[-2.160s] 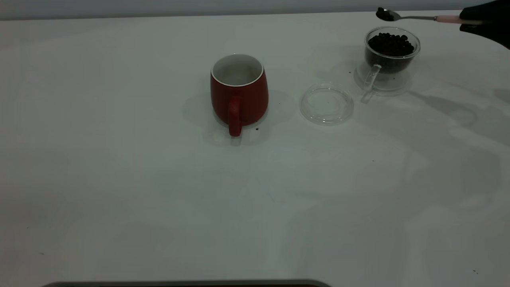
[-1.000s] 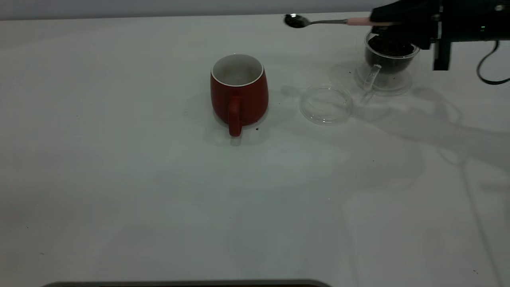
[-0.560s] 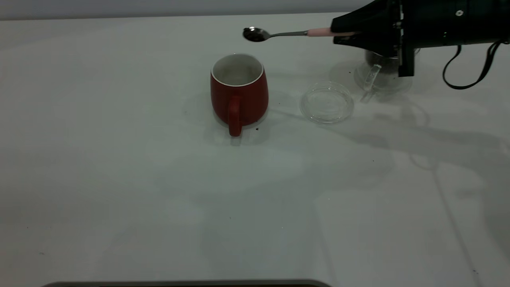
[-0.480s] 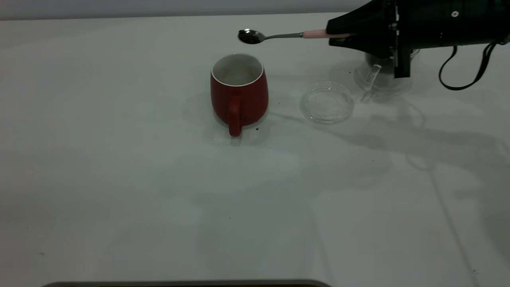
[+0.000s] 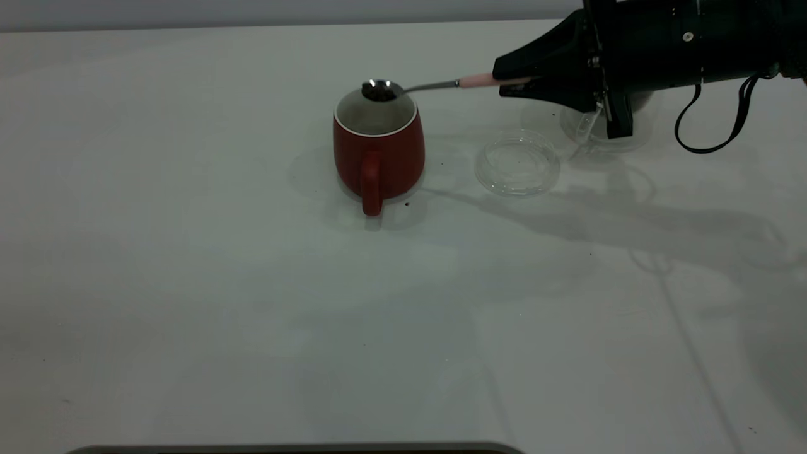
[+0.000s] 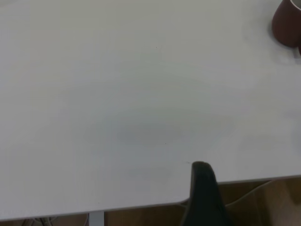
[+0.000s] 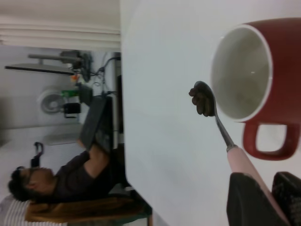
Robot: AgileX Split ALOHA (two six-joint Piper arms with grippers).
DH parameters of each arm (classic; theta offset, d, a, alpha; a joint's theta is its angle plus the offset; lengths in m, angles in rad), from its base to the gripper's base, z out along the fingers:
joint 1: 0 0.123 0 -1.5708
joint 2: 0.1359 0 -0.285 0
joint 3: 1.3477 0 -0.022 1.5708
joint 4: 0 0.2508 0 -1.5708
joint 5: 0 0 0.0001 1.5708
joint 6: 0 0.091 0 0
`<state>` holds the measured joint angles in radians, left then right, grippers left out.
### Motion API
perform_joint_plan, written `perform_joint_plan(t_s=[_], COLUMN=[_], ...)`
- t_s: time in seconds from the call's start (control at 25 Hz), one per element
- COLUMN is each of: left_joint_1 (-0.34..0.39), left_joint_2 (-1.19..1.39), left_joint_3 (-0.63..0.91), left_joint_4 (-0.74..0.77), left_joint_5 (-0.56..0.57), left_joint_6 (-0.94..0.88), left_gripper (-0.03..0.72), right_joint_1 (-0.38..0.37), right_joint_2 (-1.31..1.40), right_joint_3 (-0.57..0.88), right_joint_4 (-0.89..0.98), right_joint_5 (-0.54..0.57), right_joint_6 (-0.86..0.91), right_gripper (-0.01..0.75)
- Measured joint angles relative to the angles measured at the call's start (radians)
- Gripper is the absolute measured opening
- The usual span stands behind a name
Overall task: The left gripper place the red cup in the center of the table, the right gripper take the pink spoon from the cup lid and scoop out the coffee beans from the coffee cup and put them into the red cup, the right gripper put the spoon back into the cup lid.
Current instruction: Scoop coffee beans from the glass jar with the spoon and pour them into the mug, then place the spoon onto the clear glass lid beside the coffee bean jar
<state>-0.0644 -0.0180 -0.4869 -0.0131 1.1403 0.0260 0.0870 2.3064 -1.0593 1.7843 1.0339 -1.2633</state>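
Jaws of right gripper (image 5: 514,79) clenched on pink handle of spoon (image 5: 429,84), held out level above worktop (image 5: 189,284). Spoon bowl loaded with a few dark beans (image 7: 201,100), right at far rim of red cup (image 5: 378,148), just over the edge. Red cup upright near middle of worktop, white inside, handle turned toward the camera side. Clear lid (image 5: 517,162) flat on worktop just right of red cup, apart from it. Glass coffee cup (image 5: 592,129) behind lid, mostly hidden by black arm. Tiny dark speck (image 5: 406,203) on worktop beside red cup's foot. Left gripper (image 6: 203,195) parked high at worktop's edge, well away from red cup; cannot tell about its jaws.
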Motion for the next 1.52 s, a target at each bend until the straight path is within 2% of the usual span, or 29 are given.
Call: perform_joint_plan(t_s=[0.44,0.56,0.8,0.96,1.28,1.52], left_joint_1=[0.0,0.0,0.0,0.0,0.0,0.0], left_joint_2=[0.0,0.0,0.0,0.0,0.0,0.0], left_joint_3=[0.0,0.0,0.0,0.0,0.0,0.0], left_joint_4=[0.0,0.0,0.0,0.0,0.0,0.0], left_joint_5=[0.0,0.0,0.0,0.0,0.0,0.0], left_joint_6=[0.0,-0.002,-0.002,-0.002,-0.001,-0.001], left_gripper=[0.569,0.569,0.569,0.569,0.569,0.569], right_joint_1=[0.027,0.032,0.033,0.033,0.0,-0.133], right_joint_2=[0.001,0.001,0.002,0.002,-0.082,-0.204], right_joint_3=[-0.046,-0.058,-0.062,-0.062,-0.034,0.12], right_joint_4=[0.0,0.0,0.0,0.0,-0.02,-0.001], right_joint_5=[-0.121,-0.132,-0.143,-0.154,-0.118,-0.104], right_joint_6=[-0.035,-0.136,-0.481,-0.553,-0.399,-0.216], right_gripper=[0.114,0.114,0.114,0.114,0.114,0.114])
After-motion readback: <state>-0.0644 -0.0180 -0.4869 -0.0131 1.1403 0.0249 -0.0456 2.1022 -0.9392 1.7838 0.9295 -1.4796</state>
